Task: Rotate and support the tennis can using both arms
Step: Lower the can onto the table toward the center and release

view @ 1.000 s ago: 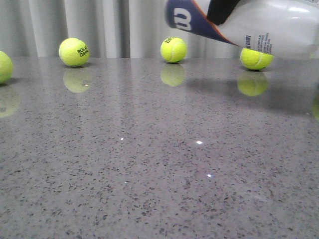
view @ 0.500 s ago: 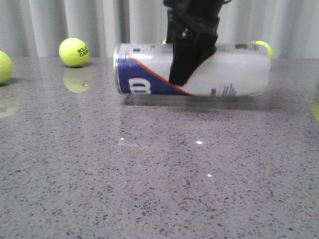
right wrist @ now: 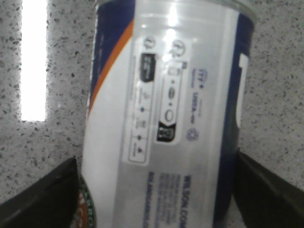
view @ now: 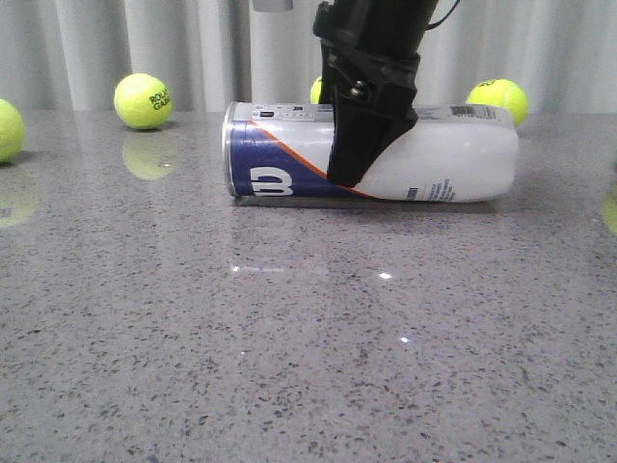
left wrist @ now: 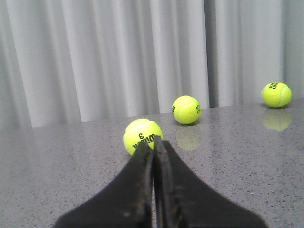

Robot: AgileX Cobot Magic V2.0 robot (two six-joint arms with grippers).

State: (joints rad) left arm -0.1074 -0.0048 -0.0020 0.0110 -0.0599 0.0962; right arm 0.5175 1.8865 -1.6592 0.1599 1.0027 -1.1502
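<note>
Three views show this moment. Front view: the tennis can point(view: 371, 152) lies on its side on the speckled grey bench point(view: 289, 338), silver rim toward the left, the navy end with the white logo showing. The right end effector point(view: 362, 145) comes down over the can's middle, its black finger point(view: 359, 135) against the near face. Tennis balls point(view: 143, 100) sit farther back near the curtain point(view: 193, 48).

Left wrist view: the left end effector point(left wrist: 154, 145) has its fingers pressed together, holding nothing, with a tennis ball just beyond its tips.

Right wrist view: the can's label fills the frame, a black finger on each side, letting go of it.
</note>
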